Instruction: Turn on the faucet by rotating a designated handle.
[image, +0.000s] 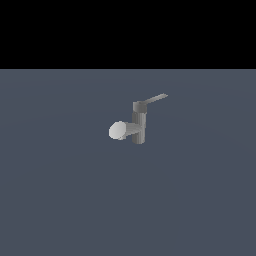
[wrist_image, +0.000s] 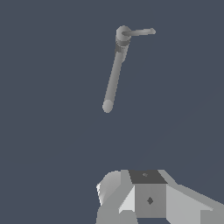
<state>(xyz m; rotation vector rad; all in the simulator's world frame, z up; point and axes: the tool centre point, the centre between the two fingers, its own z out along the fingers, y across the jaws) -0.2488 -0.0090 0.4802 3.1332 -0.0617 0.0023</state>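
The faucet stands upright on the floor in the middle of the exterior view, with a dark-grey cylindrical body and a spout ending in a pale round face towards the exterior view's left. The handle, a thin flat light-grey bar, sticks out from the top cap towards the exterior view's right. In the wrist view I see the faucet cap, the handle and the long spout from above. Grey parts of my gripper show at the frame's edge, well apart from the faucet. Its fingers are not clearly shown.
The faucet stands on a flat dark blue-grey floor that fills the scene. The arm does not show in the exterior view. A black band lies above the floor's far edge.
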